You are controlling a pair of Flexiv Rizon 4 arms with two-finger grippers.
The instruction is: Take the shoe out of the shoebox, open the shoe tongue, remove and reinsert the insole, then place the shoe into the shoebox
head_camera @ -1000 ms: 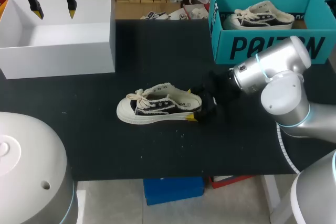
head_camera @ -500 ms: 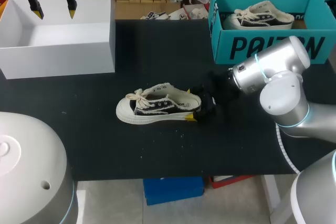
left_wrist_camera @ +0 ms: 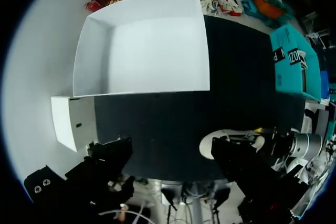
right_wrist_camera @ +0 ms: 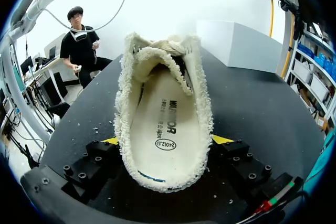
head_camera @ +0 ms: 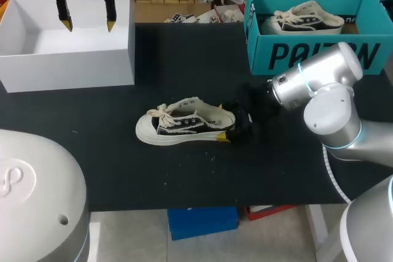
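While right hand (right_wrist_camera: 167, 140) clamps shoe (head_camera: 181, 128) heel, left hand (head_camera: 87, 24) spread above box (head_camera: 67, 72)

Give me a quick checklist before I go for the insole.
1. Shoe out of its box, upright on the table: ok.
2. Right jaws on the heel, touching both sides: ok.
3. Insole lying flat inside the shoe: ok.
4. Left jaws close to the shoe: not ok, they're open above the white box.
5. Tongue pulled open: cannot tell.
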